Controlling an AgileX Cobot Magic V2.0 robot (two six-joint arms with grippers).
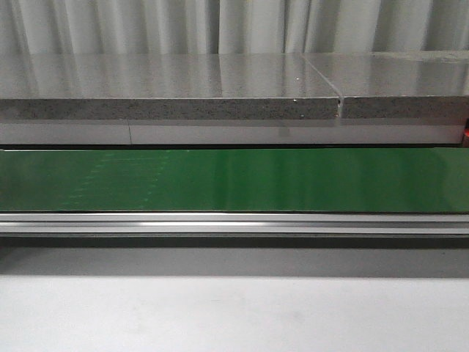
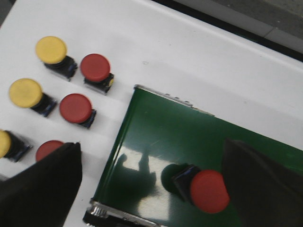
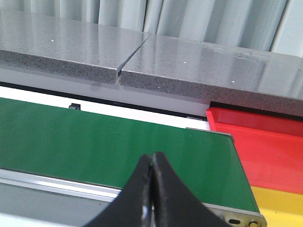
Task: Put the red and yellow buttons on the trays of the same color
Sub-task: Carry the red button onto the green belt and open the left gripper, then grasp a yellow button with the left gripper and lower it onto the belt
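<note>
We judge task barely begun. Long green conveyor belt (image 1: 234, 180) bare in front view. At belt's end, seen from right wrist: flat red plastic tray (image 3: 270, 146) and yellow plastic tray (image 3: 279, 201) just beside it, both showing no buttons in visible parts. White bench (image 2: 199, 61) beside belt's other end: three yellow round push buttons (image 2: 51, 49), three red ones (image 2: 94, 67) waiting. One red round push button (image 2: 208, 189) on belt, between left gripper (image 2: 151, 189) fingers (image 2: 42, 189), spread wide, apart from it. Right gripper (image 3: 152, 189) pressed closed, empty.
</note>
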